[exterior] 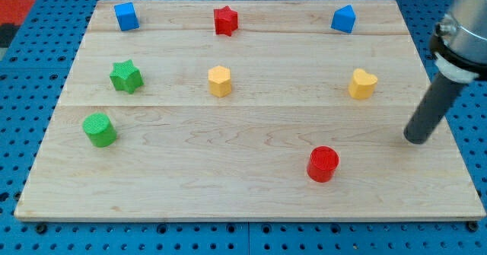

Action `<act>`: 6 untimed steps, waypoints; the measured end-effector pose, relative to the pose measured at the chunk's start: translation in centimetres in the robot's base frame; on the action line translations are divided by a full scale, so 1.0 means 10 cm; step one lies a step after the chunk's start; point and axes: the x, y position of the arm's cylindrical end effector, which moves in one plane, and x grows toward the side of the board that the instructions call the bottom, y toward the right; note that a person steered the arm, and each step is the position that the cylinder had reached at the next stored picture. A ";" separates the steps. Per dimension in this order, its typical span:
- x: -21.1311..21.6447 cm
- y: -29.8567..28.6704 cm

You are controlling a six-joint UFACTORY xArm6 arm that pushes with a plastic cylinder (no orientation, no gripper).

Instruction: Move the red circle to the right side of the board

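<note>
The red circle (pixel 323 164) stands on the wooden board (pixel 243 186) near the view's bottom, right of centre. My tip (pixel 416 140) rests on the board at the view's right, to the right of the red circle and slightly above it, well apart from it. The yellow heart (pixel 362 84) lies above and to the left of my tip.
A blue cube (pixel 125 16), a red star (pixel 225 20) and a blue block (pixel 344 19) line the view's top. A green star (pixel 125 77) and a green cylinder (pixel 100 129) are at the left. A yellow hexagon (pixel 220 81) sits mid-board.
</note>
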 end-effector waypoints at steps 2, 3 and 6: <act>0.40 -0.14; 0.45 -0.38; 0.36 -1.60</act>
